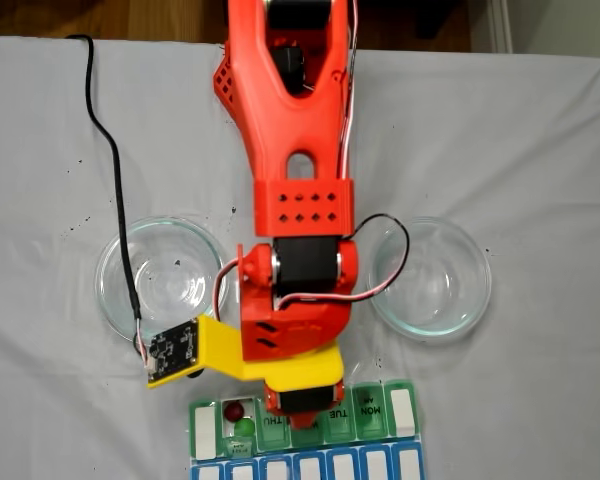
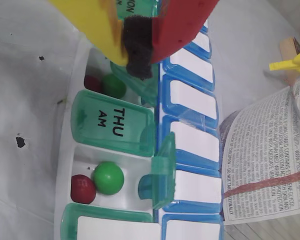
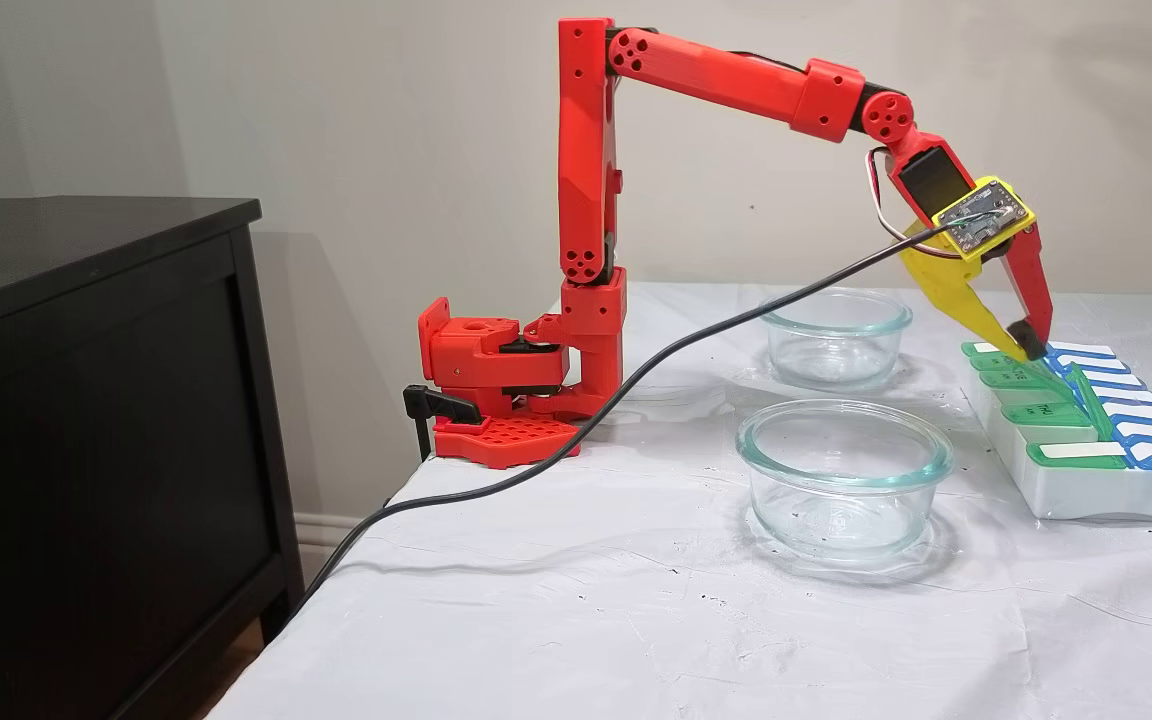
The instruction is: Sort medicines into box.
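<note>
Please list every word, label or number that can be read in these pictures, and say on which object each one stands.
"THU AM": closed green lid of the pill organiser, wrist view.
"MON": green lid, a fixed view.
"TUE": neighbouring lid, partly hidden.
Printed paper at right of wrist view: too small to read reliably.

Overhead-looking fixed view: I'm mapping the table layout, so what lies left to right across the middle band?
Black cable → left glass dish → yellow camera mount → red arm → right glass dish.
</note>
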You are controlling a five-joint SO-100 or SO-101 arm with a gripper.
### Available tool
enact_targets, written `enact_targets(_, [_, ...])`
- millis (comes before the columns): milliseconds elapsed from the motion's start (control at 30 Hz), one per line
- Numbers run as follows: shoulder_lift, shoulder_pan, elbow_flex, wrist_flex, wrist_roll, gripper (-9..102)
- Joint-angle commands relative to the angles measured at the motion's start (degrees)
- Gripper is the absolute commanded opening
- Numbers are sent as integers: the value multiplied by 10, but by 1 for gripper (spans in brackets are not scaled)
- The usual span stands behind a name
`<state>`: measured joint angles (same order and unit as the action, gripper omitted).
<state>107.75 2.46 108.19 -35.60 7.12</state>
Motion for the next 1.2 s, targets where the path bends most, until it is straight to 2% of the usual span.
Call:
enact_targets(0, [1,3,-59,-27,-2,0])
enact_targets(133, [-23,13,-80,-83,4,0])
enact_targets(367, [-59,22,-92,-128,0,0])
enact_targets(867, [-33,27,-83,-152,13,0])
enact_targets(1000, [43,16,-65,-113,35,0])
enact_targets(1100, [139,-11,-13,-27,69,0])
enact_targets(1167, [206,-36,39,62,98,0])
